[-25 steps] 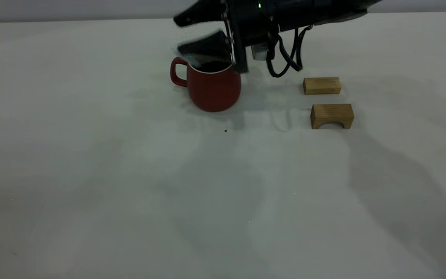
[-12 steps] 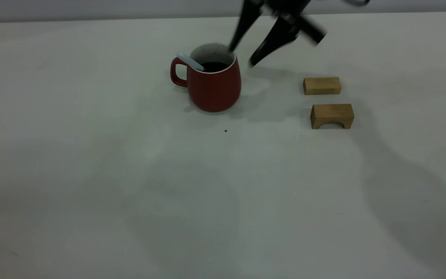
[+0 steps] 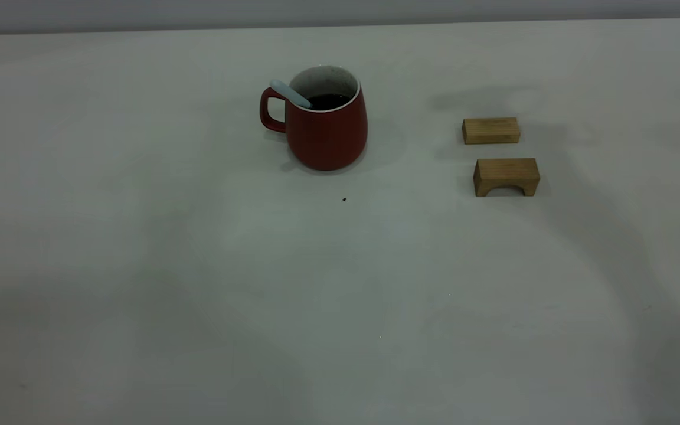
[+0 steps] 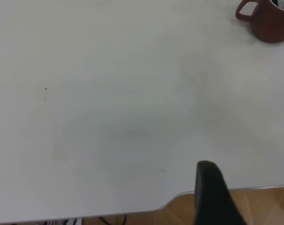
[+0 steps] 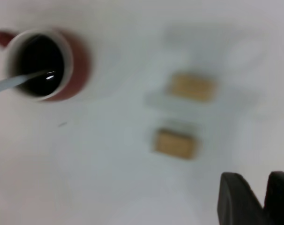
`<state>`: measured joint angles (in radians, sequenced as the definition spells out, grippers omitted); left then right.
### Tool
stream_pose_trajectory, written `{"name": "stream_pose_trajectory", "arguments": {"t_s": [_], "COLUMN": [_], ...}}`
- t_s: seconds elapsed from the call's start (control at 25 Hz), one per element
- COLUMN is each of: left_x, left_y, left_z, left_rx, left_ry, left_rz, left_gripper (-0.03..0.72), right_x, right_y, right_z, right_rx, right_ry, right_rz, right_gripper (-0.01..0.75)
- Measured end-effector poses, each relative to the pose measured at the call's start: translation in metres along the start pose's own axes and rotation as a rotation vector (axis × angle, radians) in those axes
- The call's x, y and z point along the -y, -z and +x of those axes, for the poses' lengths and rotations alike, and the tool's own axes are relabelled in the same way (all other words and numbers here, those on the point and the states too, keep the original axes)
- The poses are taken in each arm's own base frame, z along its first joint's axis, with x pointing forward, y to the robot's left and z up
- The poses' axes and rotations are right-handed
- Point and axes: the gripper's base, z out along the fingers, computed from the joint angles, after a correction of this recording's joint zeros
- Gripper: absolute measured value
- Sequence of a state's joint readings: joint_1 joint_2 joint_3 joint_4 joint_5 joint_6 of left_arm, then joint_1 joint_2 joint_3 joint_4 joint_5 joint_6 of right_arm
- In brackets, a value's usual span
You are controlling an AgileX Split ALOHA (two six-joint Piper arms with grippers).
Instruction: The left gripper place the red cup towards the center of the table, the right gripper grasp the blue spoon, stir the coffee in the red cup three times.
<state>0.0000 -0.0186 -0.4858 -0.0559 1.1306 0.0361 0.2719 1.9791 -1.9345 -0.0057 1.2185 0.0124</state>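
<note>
The red cup (image 3: 325,133) stands upright on the table (image 3: 198,265), toward the back centre, handle to the left. It holds dark coffee (image 3: 327,101). The blue spoon (image 3: 290,94) leans in the cup, its pale handle resting on the rim above the cup's handle. Neither gripper appears in the exterior view. The right wrist view looks down from high up on the cup (image 5: 46,63) and spoon (image 5: 15,82); my right gripper (image 5: 257,180) is far from them, slightly open and empty. My left gripper (image 4: 247,187) hangs open and empty near the table's corner, with the cup (image 4: 271,23) far away.
Two wooden blocks lie right of the cup: a flat bar (image 3: 491,130) and an arch-shaped one (image 3: 506,176) nearer the front. A tiny dark speck (image 3: 344,199) sits in front of the cup. The table's rounded corner edge (image 4: 179,197) shows in the left wrist view.
The right arm was over the cup with the spoon; it let go, rose and drew away to the right out of the exterior view. The spoon stays leaning in the cup.
</note>
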Motion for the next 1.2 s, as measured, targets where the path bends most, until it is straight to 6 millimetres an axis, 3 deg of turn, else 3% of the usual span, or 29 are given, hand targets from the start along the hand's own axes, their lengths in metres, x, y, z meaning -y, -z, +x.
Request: {"name": "stream_pose_trajectory", "arguments": {"t_s": [0.2, 0.32, 0.48, 0.8, 1.04, 1.2], "left_x": [0.000, 0.000, 0.000, 0.000, 0.000, 0.000], "left_y": [0.000, 0.000, 0.000, 0.000, 0.000, 0.000], "left_z": [0.000, 0.000, 0.000, 0.000, 0.000, 0.000], "left_rx": [0.000, 0.000, 0.000, 0.000, 0.000, 0.000], "left_ry": [0.000, 0.000, 0.000, 0.000, 0.000, 0.000], "left_rz": [0.000, 0.000, 0.000, 0.000, 0.000, 0.000], "left_gripper": [0.449, 0.449, 0.449, 0.449, 0.449, 0.449], "right_x": [0.015, 0.017, 0.017, 0.011, 0.018, 0.014], "right_y": [0.089, 0.128, 0.163, 0.187, 0.202, 0.190], "right_z": [0.024, 0.043, 0.078, 0.182, 0.290, 0.347], "right_rx": [0.141, 0.212, 0.260, 0.254, 0.364, 0.456], "right_ry": [0.037, 0.020, 0.004, -0.010, -0.111, -0.205], "right_rz": [0.154, 0.166, 0.160, 0.088, 0.104, 0.130], "right_gripper": [0.182, 0.183, 0.188, 0.198, 0.206, 0.213]}}
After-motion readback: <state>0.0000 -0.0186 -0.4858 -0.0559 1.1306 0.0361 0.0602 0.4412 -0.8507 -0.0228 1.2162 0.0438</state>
